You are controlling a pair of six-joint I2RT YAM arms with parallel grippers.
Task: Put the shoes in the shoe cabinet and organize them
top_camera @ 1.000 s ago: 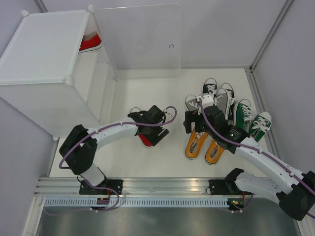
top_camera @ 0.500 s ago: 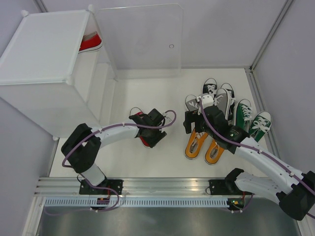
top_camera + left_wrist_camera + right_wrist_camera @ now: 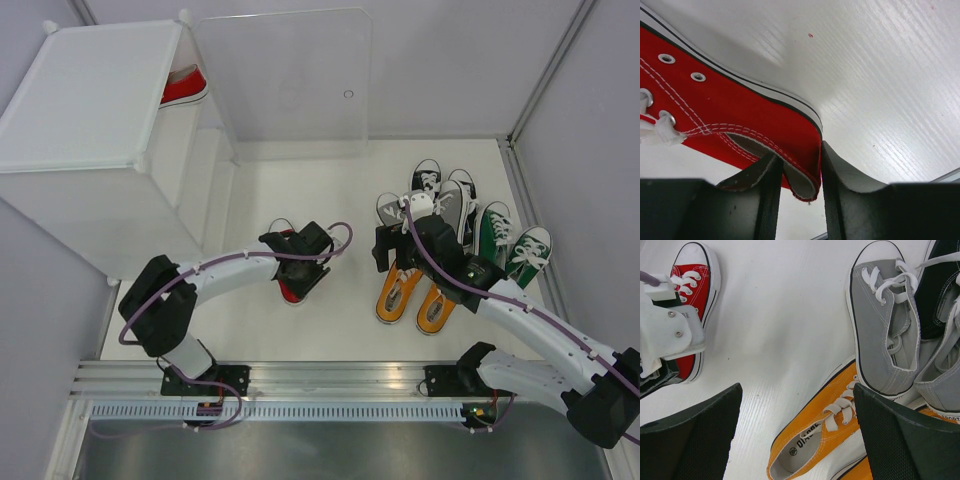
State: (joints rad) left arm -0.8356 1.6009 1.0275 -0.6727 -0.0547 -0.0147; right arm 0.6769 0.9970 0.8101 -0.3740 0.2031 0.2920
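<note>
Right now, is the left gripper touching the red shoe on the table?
Touching. Left wrist view: the left gripper is closing on the red shoe at its heel wall, one finger each side.

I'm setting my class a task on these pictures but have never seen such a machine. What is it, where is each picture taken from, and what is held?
Two robot arms stand at a white table's edge. The wide picture looks down from above; the other two come from wrist cameras. The left gripper is closing on the heel of a red sneaker. The right gripper hangs open over orange sneakers and grey sneakers. Beside them lie black sneakers and green sneakers. The shoe cabinet stands open far left, a second red sneaker inside.
</note>
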